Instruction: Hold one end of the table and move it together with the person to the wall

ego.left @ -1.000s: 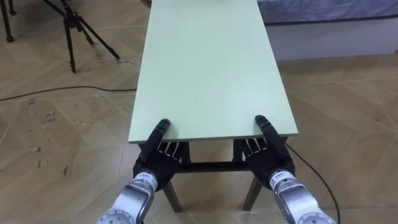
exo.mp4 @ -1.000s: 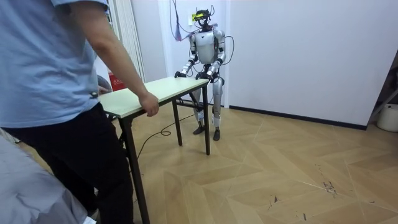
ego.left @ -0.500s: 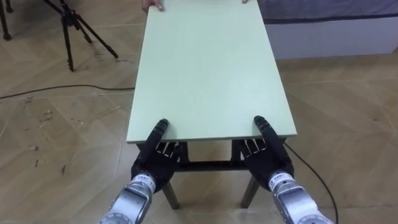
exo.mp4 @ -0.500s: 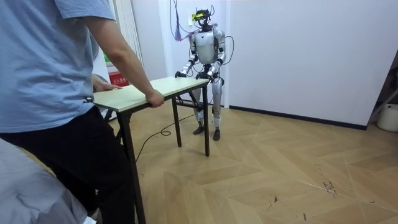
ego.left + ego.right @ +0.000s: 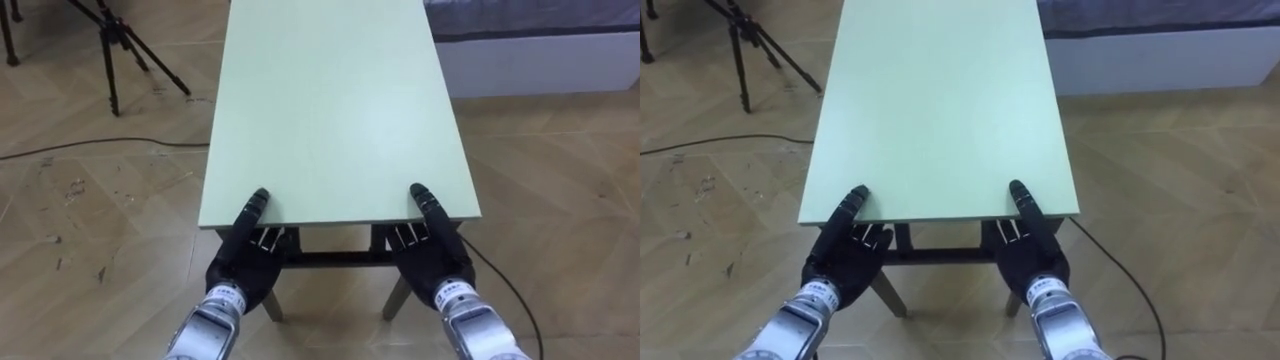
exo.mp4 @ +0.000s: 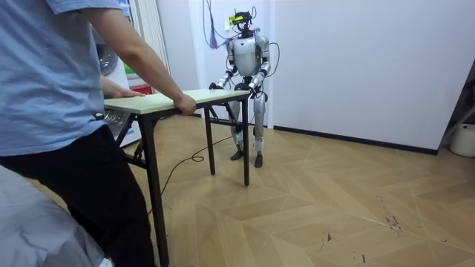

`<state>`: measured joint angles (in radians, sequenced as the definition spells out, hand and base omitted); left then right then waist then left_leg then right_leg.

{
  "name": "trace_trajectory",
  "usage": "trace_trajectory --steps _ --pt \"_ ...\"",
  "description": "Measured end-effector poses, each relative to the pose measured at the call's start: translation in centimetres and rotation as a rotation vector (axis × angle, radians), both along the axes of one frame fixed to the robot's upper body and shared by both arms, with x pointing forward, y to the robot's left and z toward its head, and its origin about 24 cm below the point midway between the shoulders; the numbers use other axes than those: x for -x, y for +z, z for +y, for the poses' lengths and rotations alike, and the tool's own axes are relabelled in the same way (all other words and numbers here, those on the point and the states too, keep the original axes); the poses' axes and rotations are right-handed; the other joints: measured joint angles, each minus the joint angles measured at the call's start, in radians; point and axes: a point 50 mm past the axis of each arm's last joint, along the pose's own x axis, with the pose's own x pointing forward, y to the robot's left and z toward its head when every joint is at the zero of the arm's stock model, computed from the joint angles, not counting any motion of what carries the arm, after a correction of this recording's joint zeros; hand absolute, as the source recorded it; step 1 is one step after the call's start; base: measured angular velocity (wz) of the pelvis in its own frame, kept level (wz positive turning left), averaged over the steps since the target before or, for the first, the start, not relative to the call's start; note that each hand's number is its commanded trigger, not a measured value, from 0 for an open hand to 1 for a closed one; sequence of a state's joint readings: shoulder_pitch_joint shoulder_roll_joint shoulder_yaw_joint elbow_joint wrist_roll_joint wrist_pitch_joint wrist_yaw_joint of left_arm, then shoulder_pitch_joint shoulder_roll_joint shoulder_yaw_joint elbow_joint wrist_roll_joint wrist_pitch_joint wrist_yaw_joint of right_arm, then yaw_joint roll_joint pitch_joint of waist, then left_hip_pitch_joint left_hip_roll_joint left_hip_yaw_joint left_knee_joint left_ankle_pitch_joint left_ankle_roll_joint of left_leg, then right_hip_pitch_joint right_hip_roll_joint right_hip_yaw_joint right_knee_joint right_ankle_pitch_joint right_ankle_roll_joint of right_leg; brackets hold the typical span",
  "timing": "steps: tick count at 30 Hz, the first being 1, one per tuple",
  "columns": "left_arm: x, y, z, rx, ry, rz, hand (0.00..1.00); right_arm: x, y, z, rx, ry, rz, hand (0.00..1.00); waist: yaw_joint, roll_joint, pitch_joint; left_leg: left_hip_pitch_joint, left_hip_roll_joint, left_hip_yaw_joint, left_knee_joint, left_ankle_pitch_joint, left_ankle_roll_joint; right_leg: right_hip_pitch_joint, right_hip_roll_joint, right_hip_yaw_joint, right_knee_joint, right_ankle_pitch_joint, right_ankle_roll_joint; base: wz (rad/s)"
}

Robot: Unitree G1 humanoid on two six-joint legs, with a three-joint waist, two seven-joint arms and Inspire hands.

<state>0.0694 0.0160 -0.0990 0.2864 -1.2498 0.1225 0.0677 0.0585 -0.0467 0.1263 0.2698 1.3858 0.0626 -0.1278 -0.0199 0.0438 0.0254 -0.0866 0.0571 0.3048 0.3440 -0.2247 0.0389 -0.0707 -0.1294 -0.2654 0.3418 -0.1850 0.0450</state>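
From the room view, the robot stands at the far end of the table (image 6: 200, 95), close to the white wall, with both arms reaching forward to its short edge. At the near end a person (image 6: 52, 111) in a light blue shirt holds the opposite edge: one of the person's hands (image 6: 185, 107) is closed over the corner, the other (image 6: 122, 93) lies flat on the top. From here I cannot tell whether the legs are off the floor.

The head cameras give the close look at the robot's grip. The left hand (image 5: 245, 265) and right hand (image 5: 430, 258) each clamp the near edge of the pale green surface (image 5: 330, 110), one near each corner. The thumbs lie on top and the fingers (image 5: 268, 238) are curled underneath, pinching the board between them. Those views also take in a black tripod (image 5: 120, 50) on the wooden floor to the robot's left, and a bed (image 5: 540, 20) with a dark grey cover beyond the right-hand corner.
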Motion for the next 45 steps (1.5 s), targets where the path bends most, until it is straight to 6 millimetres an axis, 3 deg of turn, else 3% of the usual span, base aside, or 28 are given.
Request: trace_trajectory --steps 7,9,13,20,25,37,43,45 --pt "0.6 -0.2 0.1 -0.018 -0.009 -0.001 1.00 0.9 0.0 0.0 0.000 0.001 -0.002 1.00 -0.002 0.002 -0.0026 -0.001 -0.001 0.000 0.001 0.000 0.000 -0.001 -0.003 -0.001 0.001 0.000 0.000 0.00" --pt "1.1 -0.5 0.1 -0.022 -0.014 0.002 1.00 1.5 -0.3 0.0 -0.001 0.000 0.005 1.00 -0.003 0.004 -0.0104 -0.001 -0.001 0.001 0.001 0.000 0.000 0.000 -0.002 0.000 0.001 0.000 0.000 0.00" --pt "2.3 -1.0 0.0 -0.022 -0.024 -0.001 1.00 2.5 -0.7 -0.2 0.002 0.003 0.001 1.00 -0.009 0.009 -0.0169 -0.008 -0.001 -0.003 0.002 0.000 0.000 0.000 -0.002 -0.012 0.000 0.000 0.000 0.07" --pt "3.7 -1.3 0.1 -0.009 -0.019 -0.009 1.00 3.5 -1.0 -0.2 0.012 0.020 -0.021 1.00 -0.006 0.004 -0.0158 -0.033 -0.002 -0.006 0.002 0.001 0.002 -0.020 -0.005 -0.013 0.003 -0.001 0.001 0.01" --pt "4.5 -1.6 0.1 -0.024 -0.018 -0.016 1.00 4.6 -1.4 -0.2 0.008 0.021 -0.021 1.00 -0.009 -0.021 -0.0133 -0.038 -0.010 -0.006 0.018 -0.001 0.005 -0.021 -0.007 -0.014 0.003 -0.006 0.005 0.02" --pt "5.7 -2.0 -0.8 -0.035 -0.019 -0.022 1.00 5.8 -1.9 -0.4 0.022 -0.007 -0.031 1.00 -0.005 -0.023 -0.0112 -0.057 -0.008 -0.008 0.017 -0.011 0.011 -0.036 -0.004 -0.012 -0.007 -0.010 0.011 0.00" --pt "6.0 -1.6 -0.3 -0.043 -0.007 -0.039 1.00 6.0 -1.9 0.1 0.011 -0.003 -0.049 1.00 0.000 -0.027 -0.0077 -0.077 0.020 -0.006 0.042 -0.020 -0.003 -0.051 0.015 -0.002 -0.008 -0.006 0.004 -0.06" --pt "6.2 -1.2 -0.1 -0.052 -0.006 -0.062 1.00 6.0 -1.8 0.4 -0.001 -0.001 -0.072 1.00 0.003 -0.032 -0.0041 -0.118 0.045 -0.003 0.090 -0.031 -0.012 -0.084 0.027 0.007 0.014 -0.011 -0.008 -0.13"
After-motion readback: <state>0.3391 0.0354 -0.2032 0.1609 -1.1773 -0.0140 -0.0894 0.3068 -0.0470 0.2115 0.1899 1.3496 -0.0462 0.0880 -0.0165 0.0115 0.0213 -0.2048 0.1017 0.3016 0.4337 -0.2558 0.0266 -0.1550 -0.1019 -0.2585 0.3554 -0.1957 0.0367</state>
